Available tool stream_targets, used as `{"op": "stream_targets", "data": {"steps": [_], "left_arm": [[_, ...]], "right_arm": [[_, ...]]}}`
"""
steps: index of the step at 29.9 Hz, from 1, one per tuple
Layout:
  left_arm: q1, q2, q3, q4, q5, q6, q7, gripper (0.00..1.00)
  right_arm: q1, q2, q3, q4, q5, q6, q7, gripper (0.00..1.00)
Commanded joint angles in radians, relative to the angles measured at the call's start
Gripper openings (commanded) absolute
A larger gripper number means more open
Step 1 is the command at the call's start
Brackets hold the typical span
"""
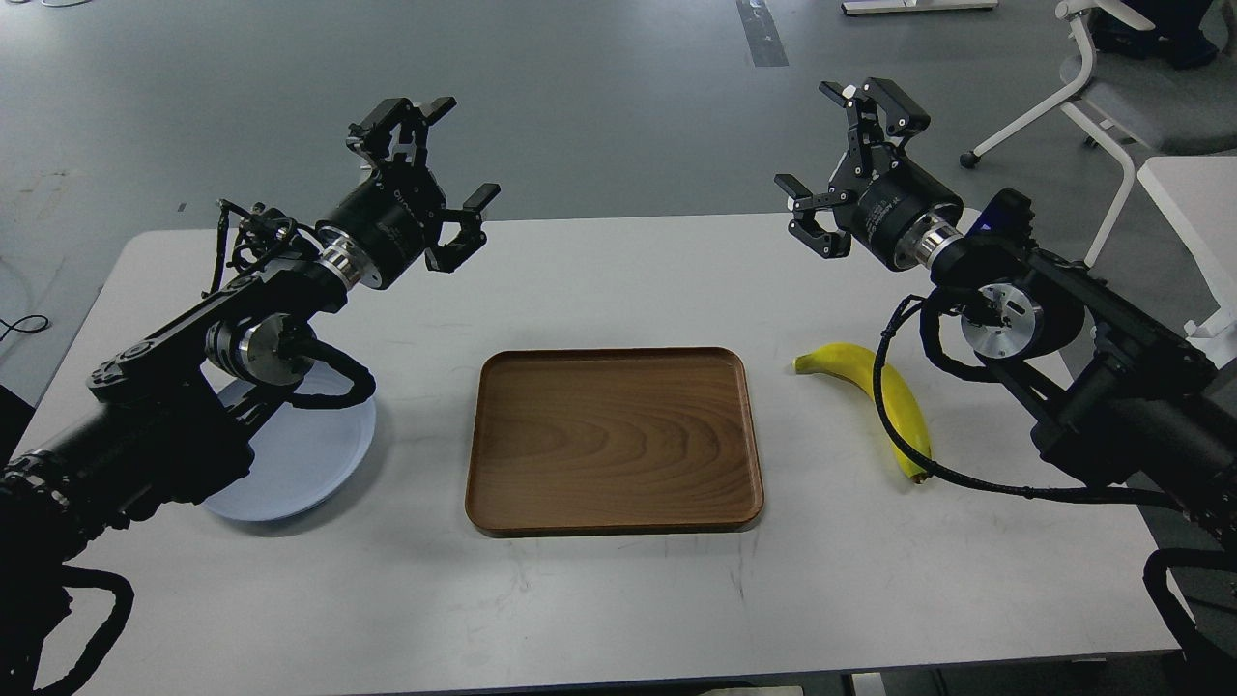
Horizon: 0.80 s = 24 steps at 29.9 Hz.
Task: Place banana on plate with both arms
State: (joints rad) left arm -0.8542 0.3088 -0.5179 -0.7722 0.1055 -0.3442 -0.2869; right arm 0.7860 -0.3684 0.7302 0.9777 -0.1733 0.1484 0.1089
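White table (599,599) on grey floor (580,87) carries wooden tray (614,440), banana (899,406), plate (309,464); my left gripper (440,159) and right gripper (841,145) hover, fingers apart.

A white table (618,280) carries 3 items laid out in a row. A brown wooden tray (614,440) sits at its centre, its inside bare. To the left, well apart from the tray, lies a pale blue-grey plate (309,464), partly hidden by a black arm. To the right, near the tray, a yellow banana (904,406) lies flat on the tabletop, stem end toward the tray, a black cable crossing over it.
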Motion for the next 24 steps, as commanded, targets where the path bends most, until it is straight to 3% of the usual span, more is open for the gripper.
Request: {"op": "stream_targets", "data": {"steps": [1, 24], "left_arm": [[0.007, 0.003, 0.001, 0.001, 0.000, -0.002, 0.000, 0.98], [0.027, 0.015, 0.010, 0.002, 0.016, -0.002, 0.002, 0.98]], "right_arm": [[0.001, -0.006, 0.000, 0.003, 0.002, 0.000, 0.000, 1.00], [0.009, -0.041, -0.002, 0.027, 0.002, 0.003, 0.005, 1.00]]}}
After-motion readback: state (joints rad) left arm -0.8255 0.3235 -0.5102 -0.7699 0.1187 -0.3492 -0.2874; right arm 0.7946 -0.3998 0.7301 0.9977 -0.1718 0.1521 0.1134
